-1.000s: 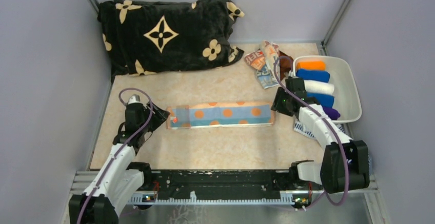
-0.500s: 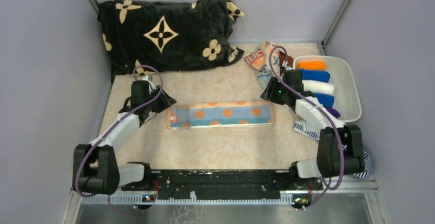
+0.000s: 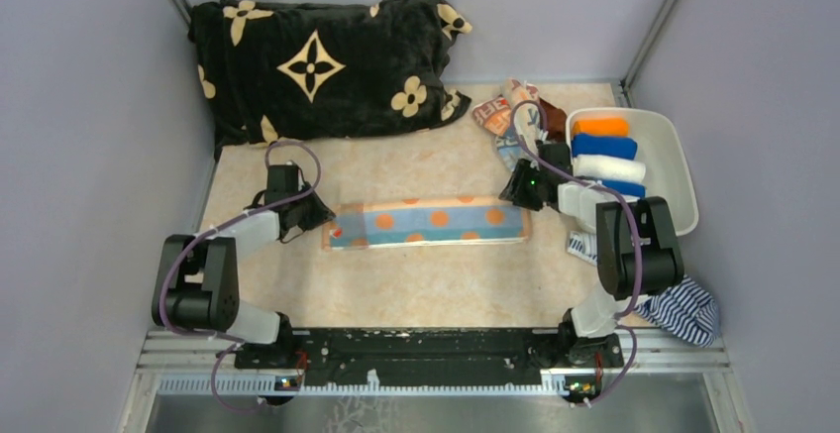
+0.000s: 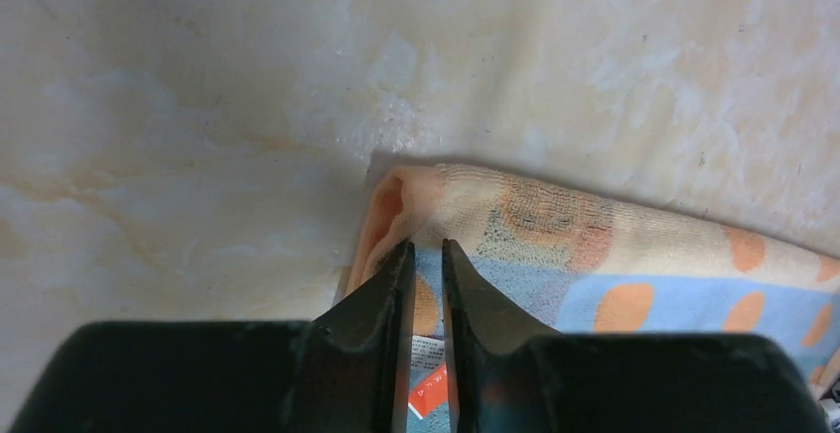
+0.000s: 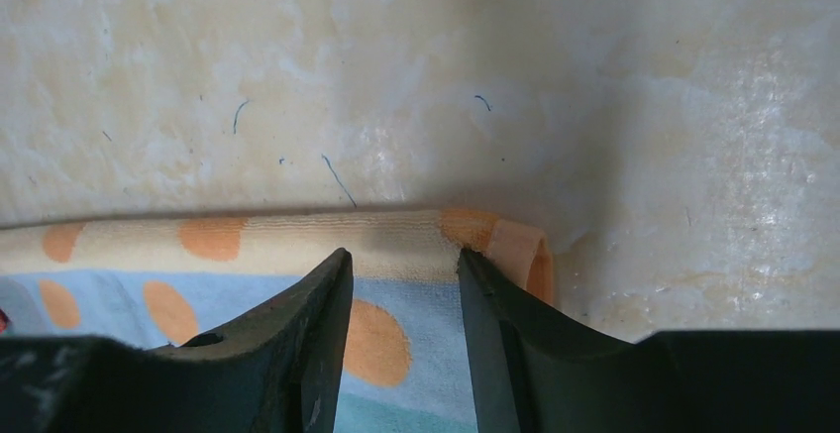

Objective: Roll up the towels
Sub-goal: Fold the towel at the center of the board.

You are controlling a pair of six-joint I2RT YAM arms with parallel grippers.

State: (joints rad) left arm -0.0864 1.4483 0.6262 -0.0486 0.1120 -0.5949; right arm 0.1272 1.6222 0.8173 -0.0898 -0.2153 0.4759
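Two grippers sit at opposite ends of the orange-peach towel (image 3: 426, 222), which lies folded into a long strip flat on the table (image 3: 416, 279). The left gripper (image 4: 426, 247) is low over the strip's left end. Its fingers are drawn almost together, with only a thin slit between them and the tips right at the folded corner. Whether any cloth is pinched in that slit cannot be told. The black blanket (image 3: 317, 61) lies well behind this gripper, against the back wall.

The strip stretches from the left gripper across to the right gripper (image 5: 401, 255). That one's fingers stand clearly apart over the strip's right end, with spotted cloth showing in the gap and the folded corner just off to one side. A heap of printed towels (image 3: 500, 121) lies just beyond it. Beside it is a white bin (image 3: 677, 146) holding an orange roll (image 3: 599, 126), a blue roll (image 3: 604, 146) and a white roll (image 3: 612, 168). A striped cloth (image 3: 683, 309) lies back near the right arm's base.
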